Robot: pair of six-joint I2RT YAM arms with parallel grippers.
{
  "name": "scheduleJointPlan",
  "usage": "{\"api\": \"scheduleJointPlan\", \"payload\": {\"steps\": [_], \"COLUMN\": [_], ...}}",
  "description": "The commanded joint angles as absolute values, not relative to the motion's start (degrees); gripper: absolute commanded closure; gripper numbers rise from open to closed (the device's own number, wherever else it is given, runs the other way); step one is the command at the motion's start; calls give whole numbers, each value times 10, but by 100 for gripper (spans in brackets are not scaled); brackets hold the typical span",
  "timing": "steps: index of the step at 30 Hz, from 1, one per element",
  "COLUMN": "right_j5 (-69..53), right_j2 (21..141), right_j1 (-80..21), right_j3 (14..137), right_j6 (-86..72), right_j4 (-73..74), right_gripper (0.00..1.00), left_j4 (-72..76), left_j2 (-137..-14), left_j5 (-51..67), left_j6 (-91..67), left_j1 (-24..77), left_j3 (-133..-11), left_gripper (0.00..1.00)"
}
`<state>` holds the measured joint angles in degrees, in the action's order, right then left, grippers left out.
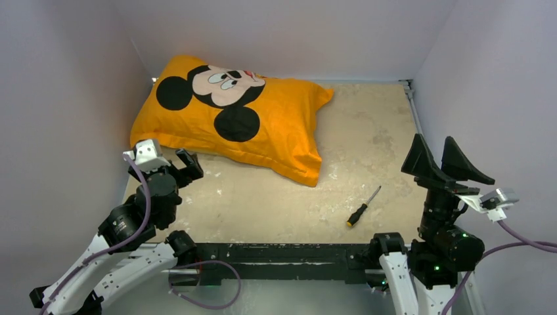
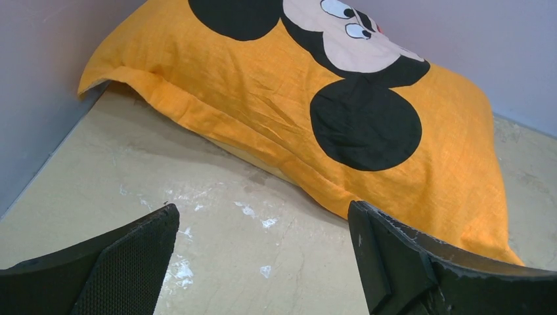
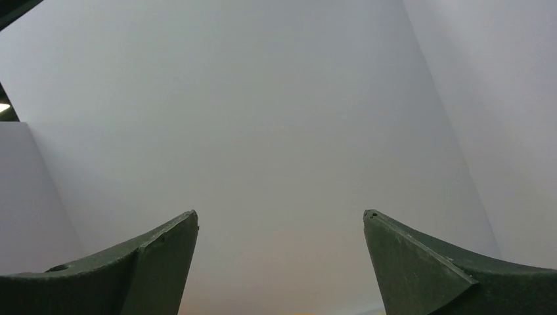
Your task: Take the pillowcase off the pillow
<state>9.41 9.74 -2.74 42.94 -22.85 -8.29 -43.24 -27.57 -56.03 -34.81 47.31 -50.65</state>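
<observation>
Task not yet begun, by the look of it. The pillowcase (image 1: 282,125) is fully on, mouse face up, plump and filled out to every corner, so the pillow is judged to be wholly inside; no bare white cushion shows. In the left wrist view a pale strip sits under the near hem, but I cannot tell whether it is pillow or shadowed cloth. The case lies at the far left of the table (image 1: 368,131), pushed against the walls. Left gripper (image 1: 172,161) hovers just near-side of the pillowcase's near-left corner, jaws spread wide and holding nothing, close to the hem but apart from it. Right gripper (image 1: 433,147) is well to the right of the pillowcase, pointed up at bare wall, jaws parted and empty. A screwdriver (image 1: 363,207) lies near-right of the pillowcase, clear of it. Everything is left to do: find the open end, pinch the cloth, and draw the case off.
</observation>
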Motion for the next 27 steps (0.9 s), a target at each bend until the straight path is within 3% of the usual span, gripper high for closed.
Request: {"api": "scheduleJointPlan", "payload": {"steps": [1, 10, 19, 23, 27], "right_j5": [94, -50, -211, -189, -67], "right_j2": [117, 279, 502, 593, 704], "right_j1": [-30, -30, -40, -113, -250], "right_j3": [437, 485, 481, 492, 554], "right_j6": [-212, -226, -220, -200, -166], "right_j4": [-108, -97, -198, -247, -248], "right_gripper": [1, 1, 1, 1, 1], "left_j4": [-434, -427, -423, -434, -435], "left_j2": [-271, -242, -207, -195, -175], "left_j5": [-573, -576, -580, -589, -601], "left_j6": [-336, -332, -342, -354, -361], "left_j1": [469, 462, 442, 438, 434], "left_j3": [-504, -501, -495, -496, -494], "left_gripper": [1, 1, 1, 1, 1]}}
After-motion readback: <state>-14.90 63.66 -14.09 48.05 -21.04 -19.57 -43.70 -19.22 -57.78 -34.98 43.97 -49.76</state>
